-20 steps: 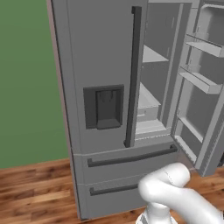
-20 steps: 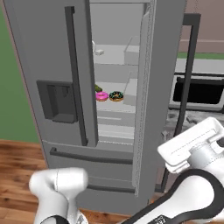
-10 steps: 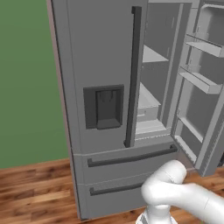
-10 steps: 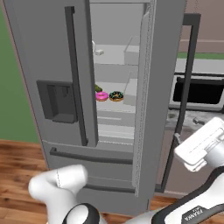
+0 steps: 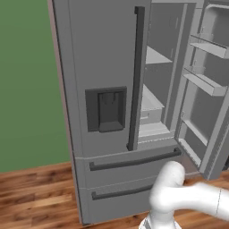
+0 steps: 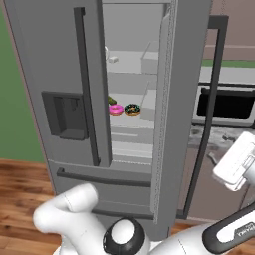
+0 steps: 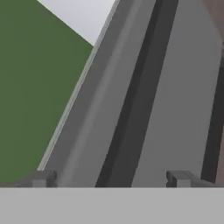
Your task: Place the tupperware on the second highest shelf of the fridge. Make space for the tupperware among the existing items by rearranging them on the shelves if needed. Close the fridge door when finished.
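The fridge (image 6: 45,60) stands with its left door shut and its right door (image 6: 182,99) swung open. On the second shelf (image 6: 127,117) down that I can see lie a pink-frosted donut (image 6: 115,109), a chocolate donut (image 6: 132,109) and a small green piece (image 6: 112,100). A small pale item (image 6: 113,59) rests on the shelf above. The tupperware is out of view. My hand (image 6: 238,162) hangs to the right of the open door. In the hand view my gripper (image 7: 109,179) is open with nothing between its tips, facing a grey door panel with a dark bar handle (image 7: 131,109).
The open door carries narrow bins (image 5: 203,82) on its inner side. A dark oven front (image 6: 226,102) and a counter (image 6: 219,137) stand right of the fridge. A green wall (image 5: 27,89) and wooden floor (image 5: 36,197) lie to the left.
My hand has drifted right in the right base view, away from the open door's edge. The arm's elbow has swung lower. The fridge and its items have not moved.
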